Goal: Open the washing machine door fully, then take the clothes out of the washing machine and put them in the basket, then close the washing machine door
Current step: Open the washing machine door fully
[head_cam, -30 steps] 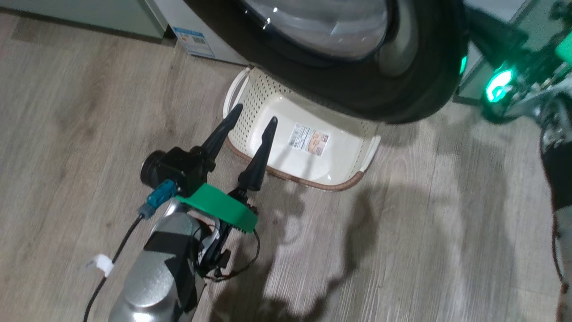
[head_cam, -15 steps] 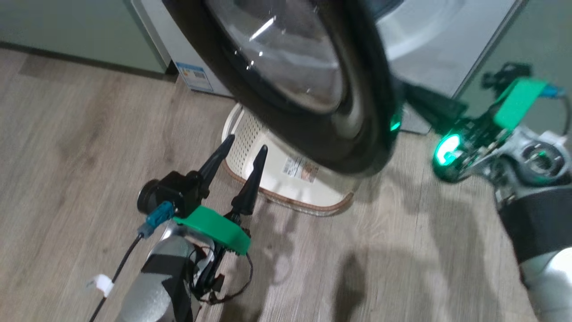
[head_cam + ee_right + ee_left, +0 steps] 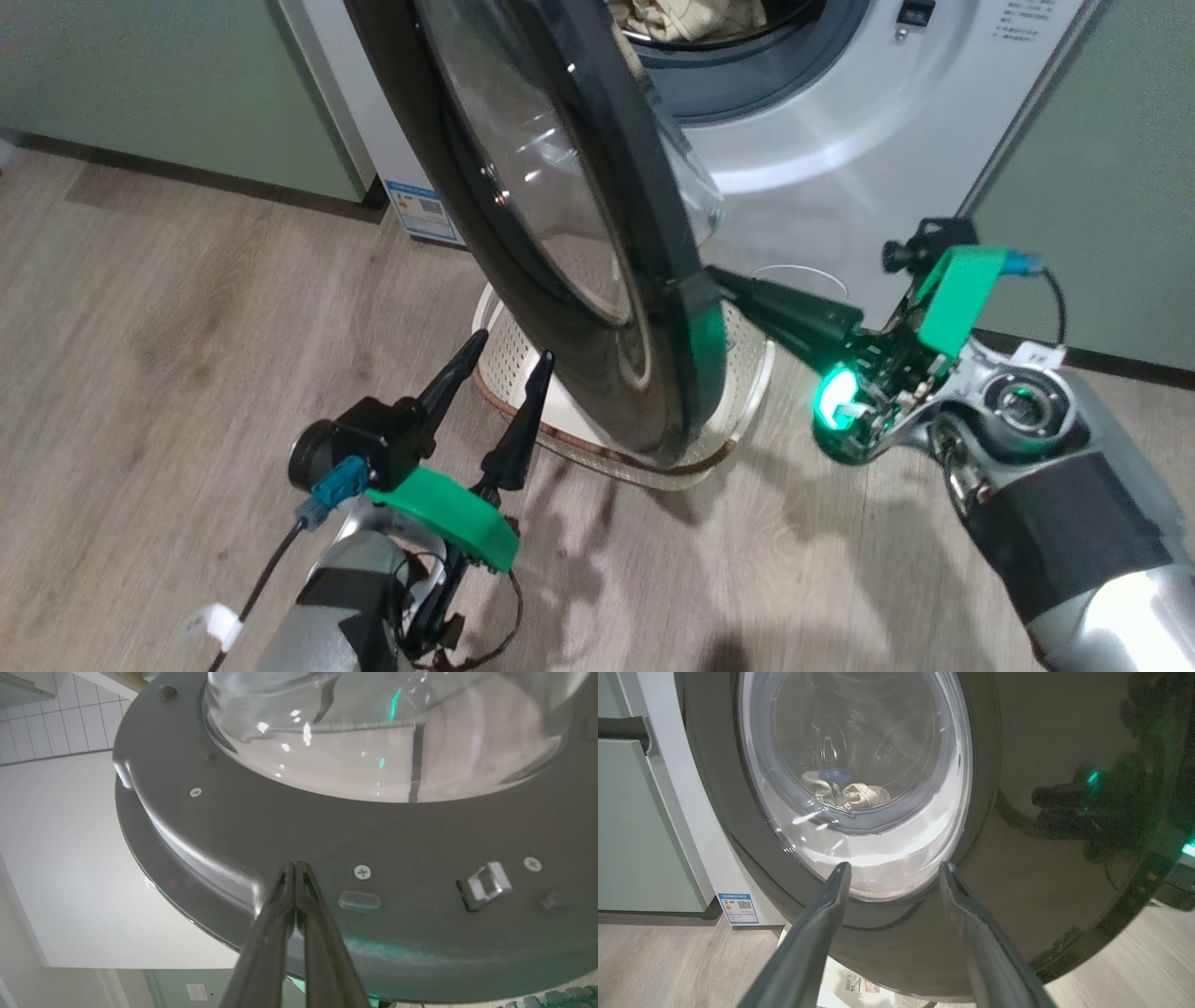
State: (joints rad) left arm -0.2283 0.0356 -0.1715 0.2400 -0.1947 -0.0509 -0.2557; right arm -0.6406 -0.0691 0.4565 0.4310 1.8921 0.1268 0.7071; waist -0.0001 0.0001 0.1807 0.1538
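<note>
- Left gripper [image 3: 513,345] hangs low over the floor [image 3: 168,280] with its jaws spread wide and nothing between them. In its wrist view the left gripper [image 3: 895,865] points at the outer face of the washing machine door [image 3: 859,788].
- Just ahead of it and to its right stands the washing machine door [image 3: 560,215], swung partway out and seen nearly edge-on from the head.
- Through the door glass, beyond the left gripper's fingertips, the clothes [image 3: 854,794] lie in the drum. From the head they show above and behind the door as clothes [image 3: 681,19] inside the washing machine [image 3: 840,140].
- Below the door, between the two grippers, the basket [image 3: 747,359] sits on the floor with no clothes in it.
- Right gripper [image 3: 719,275] has its jaws pressed together, holding nothing. Its wrist view shows the right gripper [image 3: 294,864] tips against the door's dark inner face [image 3: 373,835], near a screw and the latch hook.
- Step in hand, as I judge it: opening the door fully, with the right gripper pushing from inside.
- Next move calls for sweeping the door further left to its stop. The left gripper looks to be in that path and should clear first.
</note>
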